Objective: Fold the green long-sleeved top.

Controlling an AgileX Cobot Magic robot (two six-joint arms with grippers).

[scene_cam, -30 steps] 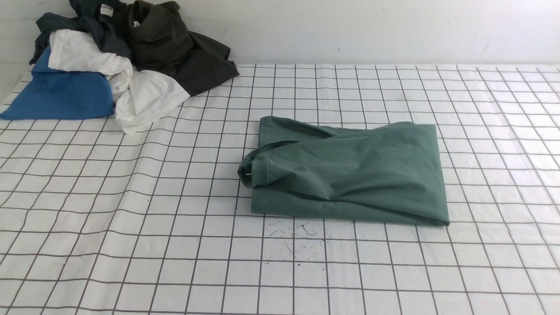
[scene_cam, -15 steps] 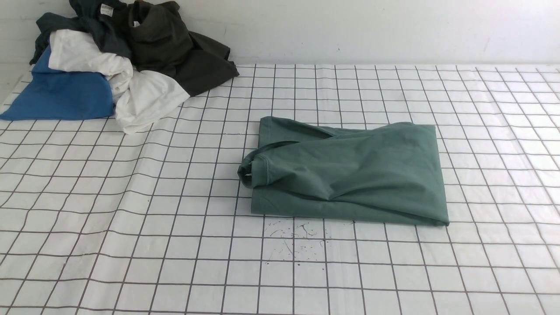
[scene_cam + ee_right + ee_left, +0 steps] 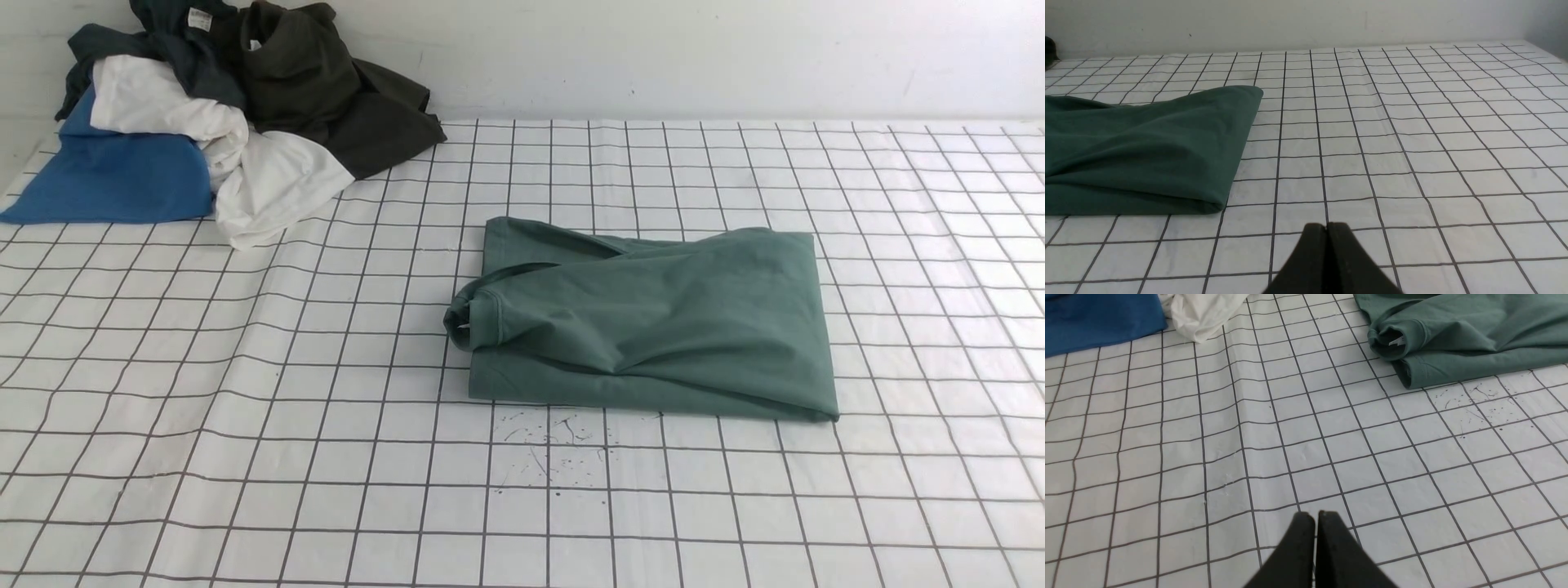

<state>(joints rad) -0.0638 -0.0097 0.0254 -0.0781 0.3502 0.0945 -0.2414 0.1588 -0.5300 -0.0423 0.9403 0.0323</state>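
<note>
Left end effector (image 3: 1314, 516) closed, empty, right end effector (image 3: 1327, 228) likewise

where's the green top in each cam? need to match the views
Front: green long-sleeved top, folded, centre-right on the grid cloth.
Left wrist: upper right corner, rolled cuff showing.
Right wrist: left side, folded corner.
Shared landmark: the grid cloth under it.
</note>
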